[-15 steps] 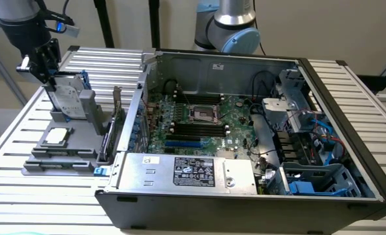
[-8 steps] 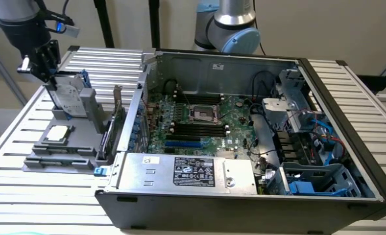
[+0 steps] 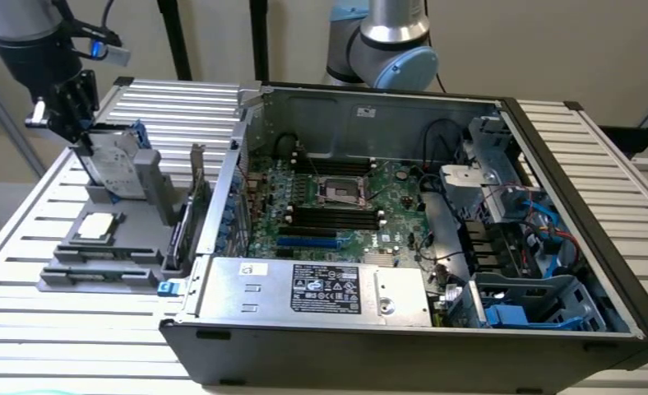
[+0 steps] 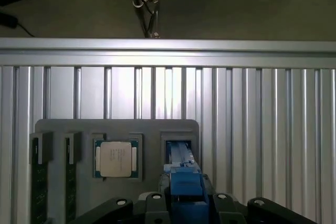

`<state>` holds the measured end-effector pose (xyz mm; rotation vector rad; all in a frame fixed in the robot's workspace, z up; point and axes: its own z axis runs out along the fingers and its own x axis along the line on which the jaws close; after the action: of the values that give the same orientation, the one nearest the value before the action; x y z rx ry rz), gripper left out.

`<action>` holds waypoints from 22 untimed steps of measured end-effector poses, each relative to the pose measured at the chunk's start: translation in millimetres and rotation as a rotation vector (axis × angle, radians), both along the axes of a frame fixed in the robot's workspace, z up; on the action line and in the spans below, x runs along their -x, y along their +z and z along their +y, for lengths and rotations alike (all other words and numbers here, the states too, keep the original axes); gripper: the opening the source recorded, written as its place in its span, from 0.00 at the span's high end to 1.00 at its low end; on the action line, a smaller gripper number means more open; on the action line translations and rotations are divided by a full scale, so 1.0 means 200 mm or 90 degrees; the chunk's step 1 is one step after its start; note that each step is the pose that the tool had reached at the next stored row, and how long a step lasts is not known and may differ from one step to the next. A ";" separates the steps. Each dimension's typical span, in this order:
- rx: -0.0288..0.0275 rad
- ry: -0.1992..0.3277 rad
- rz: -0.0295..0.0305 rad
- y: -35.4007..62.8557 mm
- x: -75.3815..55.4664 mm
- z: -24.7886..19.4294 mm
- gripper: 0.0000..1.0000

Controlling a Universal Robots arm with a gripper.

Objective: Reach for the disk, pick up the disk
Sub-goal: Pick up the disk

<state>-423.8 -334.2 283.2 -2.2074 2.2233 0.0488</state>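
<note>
The disk [image 3: 118, 164], silver-grey with a blue carrier frame, stands on edge in the upright slot of the grey tray [image 3: 61, 280] at the exterior view's left. My gripper [image 3: 83, 141] reaches down from above and is shut on the disk's upper end. In the wrist view the blue edge of the disk [image 4: 185, 182] sits between the gripper's [image 4: 185, 200] dark jaws. The disk's lower end is still at the tray's slot [image 4: 178, 150].
A small square chip [image 3: 96, 224] [image 4: 115, 158] lies in the tray beside the slot, with dark memory sticks [image 4: 39, 182] further along. An open computer case [image 3: 412, 206] fills the slatted table's [image 4: 252, 103] middle. A second arm [image 3: 385, 41] stands behind the case.
</note>
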 end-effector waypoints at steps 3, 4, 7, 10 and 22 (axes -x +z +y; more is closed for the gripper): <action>-0.0001 0.000 0.0000 0.000 0.00 -0.003 0.67; -0.0001 0.000 0.0000 0.000 0.00 -0.003 0.67; -0.0001 0.000 0.0000 0.000 0.00 -0.003 0.67; -0.0001 0.000 0.0000 0.000 0.00 -0.003 0.67; -0.0001 0.000 0.0000 0.066 0.00 -0.003 0.67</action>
<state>-423.8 -334.9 296.4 -2.2073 2.2232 0.0490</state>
